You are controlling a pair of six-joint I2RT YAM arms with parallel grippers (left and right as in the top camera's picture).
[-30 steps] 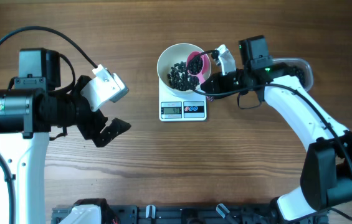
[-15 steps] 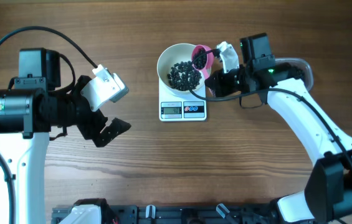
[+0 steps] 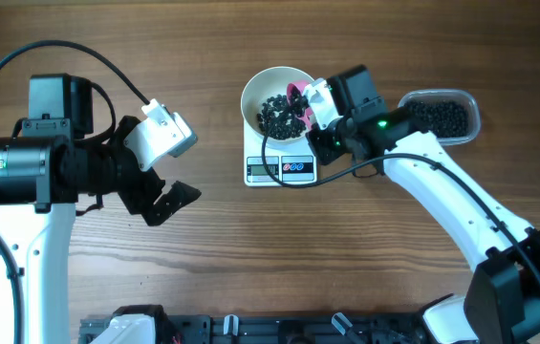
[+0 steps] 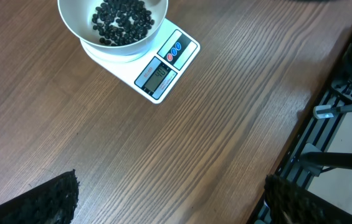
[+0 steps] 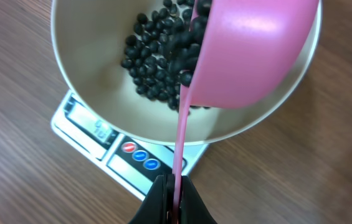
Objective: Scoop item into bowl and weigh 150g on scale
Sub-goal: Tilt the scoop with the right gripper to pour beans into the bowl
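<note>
The right gripper (image 5: 173, 198) is clamped on the thin handle of a pink scoop (image 5: 250, 50). The scoop is tipped over the white bowl (image 5: 76, 81), where black beads (image 5: 154, 59) are piled. The bowl sits on the scale (image 5: 85, 124). A clear tub (image 3: 477, 117) near the arm holds more beads. The left gripper (image 3: 179, 164) hangs wide open above the bench (image 3: 250, 258), well apart.

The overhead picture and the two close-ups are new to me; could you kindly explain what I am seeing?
Two robot arms work at a wooden table. One picture looks down from above; the other two come from a camera on each wrist. A white bowl of small dark beans stands on a kitchen scale; a clear tub of more beans lies near the right arm. The right claw is shut on the handle of a pink scoop, tilted over the bowl with beans at its lip. The left claw hangs open and empty.
</note>
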